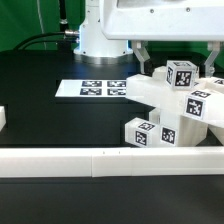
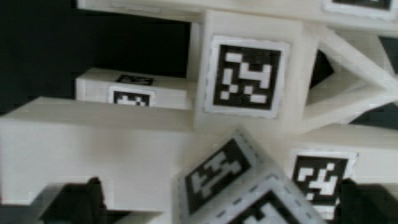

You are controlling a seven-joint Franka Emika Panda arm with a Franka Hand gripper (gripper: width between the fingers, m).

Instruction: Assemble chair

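Note:
The chair's white tagged pieces (image 1: 160,105) stand joined in a cluster at the exterior view's right, with a tagged block (image 1: 181,73) on top and a short post (image 1: 140,131) low in front. My gripper (image 1: 176,56) hangs just above the cluster, open, its dark fingers (image 1: 138,52) spread wide on either side of the top block. In the wrist view, a tagged post (image 2: 246,72) rises from a slab (image 2: 98,135) beside an X-braced frame (image 2: 342,75). A tilted tagged piece (image 2: 240,180) lies between my gripper's (image 2: 231,212) fingertips (image 2: 80,205), with a gap on one side.
The marker board (image 1: 100,88) lies flat on the black table beside the cluster. A long low white border wall (image 1: 70,160) runs along the front. A small white piece (image 1: 3,118) shows at the left edge. The arm's base (image 1: 95,30) stands at the back.

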